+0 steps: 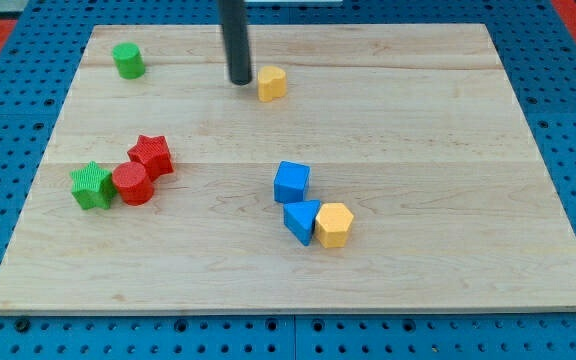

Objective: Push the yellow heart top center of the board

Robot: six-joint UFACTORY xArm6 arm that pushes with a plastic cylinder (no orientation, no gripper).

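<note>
Yellow heart (272,83) sits far-centre, our tip (240,81) just left; we carry no hand; a push risks overshooting right

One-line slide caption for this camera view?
My tip sits just left of the yellow heart near the wooden board's top center.

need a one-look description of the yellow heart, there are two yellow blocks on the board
Start at the wooden board and go to its top edge, near the centre. My tip touches down there, and the yellow heart sits just to its right, alone. The other yellow piece, a yellow hexagon, lies lower down, pressed against a blue triangle.
</note>
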